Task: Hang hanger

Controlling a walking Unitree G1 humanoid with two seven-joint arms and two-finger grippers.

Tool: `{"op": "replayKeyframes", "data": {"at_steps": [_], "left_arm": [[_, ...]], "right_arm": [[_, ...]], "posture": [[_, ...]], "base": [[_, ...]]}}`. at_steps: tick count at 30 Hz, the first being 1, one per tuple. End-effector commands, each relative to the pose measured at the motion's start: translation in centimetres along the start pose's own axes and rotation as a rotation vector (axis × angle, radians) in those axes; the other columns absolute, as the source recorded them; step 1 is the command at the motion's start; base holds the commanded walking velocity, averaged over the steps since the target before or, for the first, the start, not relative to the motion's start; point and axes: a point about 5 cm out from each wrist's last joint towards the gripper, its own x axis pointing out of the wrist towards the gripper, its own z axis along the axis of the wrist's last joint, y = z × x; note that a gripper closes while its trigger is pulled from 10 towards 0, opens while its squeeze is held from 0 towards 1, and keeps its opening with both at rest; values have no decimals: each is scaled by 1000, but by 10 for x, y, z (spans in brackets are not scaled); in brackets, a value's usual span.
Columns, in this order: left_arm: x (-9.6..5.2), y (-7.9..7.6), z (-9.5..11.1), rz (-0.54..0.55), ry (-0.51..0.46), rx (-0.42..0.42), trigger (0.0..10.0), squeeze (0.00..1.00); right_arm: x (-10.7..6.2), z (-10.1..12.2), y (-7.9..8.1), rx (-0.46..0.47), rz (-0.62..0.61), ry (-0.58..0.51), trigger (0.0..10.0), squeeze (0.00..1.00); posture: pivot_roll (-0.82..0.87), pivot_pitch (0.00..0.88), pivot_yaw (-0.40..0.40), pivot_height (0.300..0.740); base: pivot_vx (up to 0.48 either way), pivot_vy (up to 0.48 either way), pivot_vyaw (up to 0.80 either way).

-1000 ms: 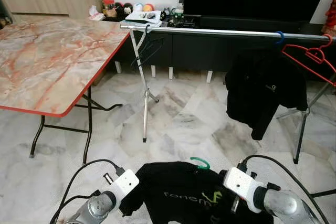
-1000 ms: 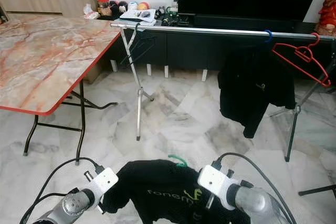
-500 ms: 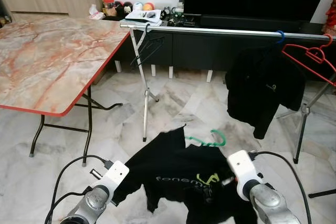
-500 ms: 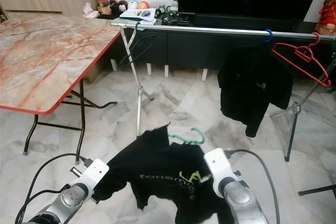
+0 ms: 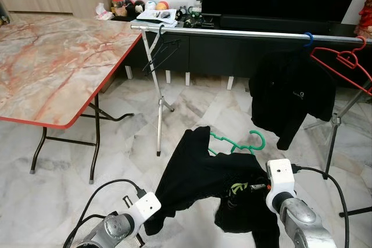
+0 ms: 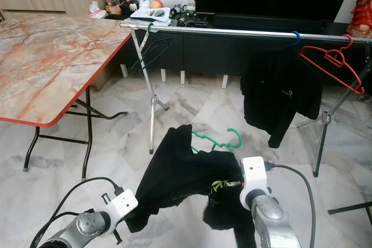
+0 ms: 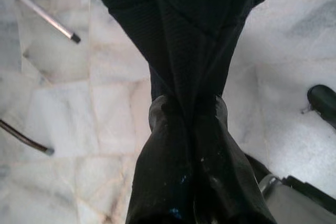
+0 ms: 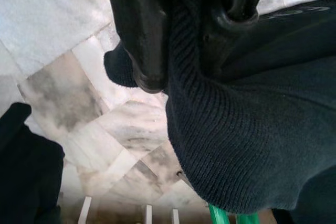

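Note:
A black T-shirt [image 5: 200, 175] on a green hanger [image 5: 247, 143] hangs between my two grippers, low over the marble floor. My left gripper [image 7: 189, 109] is shut on the shirt's lower left corner. My right gripper [image 8: 189, 51] is shut on the knit fabric near the collar, just under the green hook [image 6: 233, 136]. The silver clothes rail [image 5: 232, 33] runs across ahead, above and beyond the shirt. A black garment on a blue hanger [image 5: 290, 94] and an empty red hanger [image 5: 343, 62] hang at its right end. A thin black hanger [image 5: 163, 50] hangs at its left end.
A marble-topped folding table [image 5: 52, 68] with a red edge stands at the left. The rail's tripod legs [image 5: 158, 120] [image 5: 332, 137] stand on the floor ahead. A dark TV console [image 5: 232, 56] with small items runs behind the rail.
The shirt and green hanger have risen and shifted right with my right arm. The shirt now hangs stretched and bunched between the grippers instead of spread out flat.

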Motion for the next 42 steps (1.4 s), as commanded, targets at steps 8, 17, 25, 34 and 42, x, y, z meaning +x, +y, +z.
{"op": "replayKeyframes", "data": {"at_steps": [8, 17, 25, 34, 42], "left_arm": [[-5, 9, -10, 71, 17, -51, 10000, 1000], [-9, 5, -15, -36, 25, 39, 10000, 1000], [-9, 13, -9, -11, 2, 84, 10000, 1000], [-7, 15, 4, -1, -67, 105, 10000, 1000], [-8, 16, 20, -48, -178, 87, 10000, 0]], "right_arm": [[-3, -2, -4, -281, 32, 21, 10000, 0], [-2, -7, -6, -464, 104, 47, 10000, 0], [-12, -17, 1, -713, 441, 95, 10000, 0], [-16, -30, -4, -906, 608, 200, 10000, 0], [-11, -28, 10, -970, 662, 141, 10000, 0]], "posture": [[58, 66, 14, 740], [62, 63, 14, 740], [71, 58, 4, 740], [76, 58, -6, 740], [80, 60, -2, 740]], "base": [[0, 0, 0], [0, 0, 0], [0, 0, 0], [0, 0, 0], [0, 0, 0]]}}
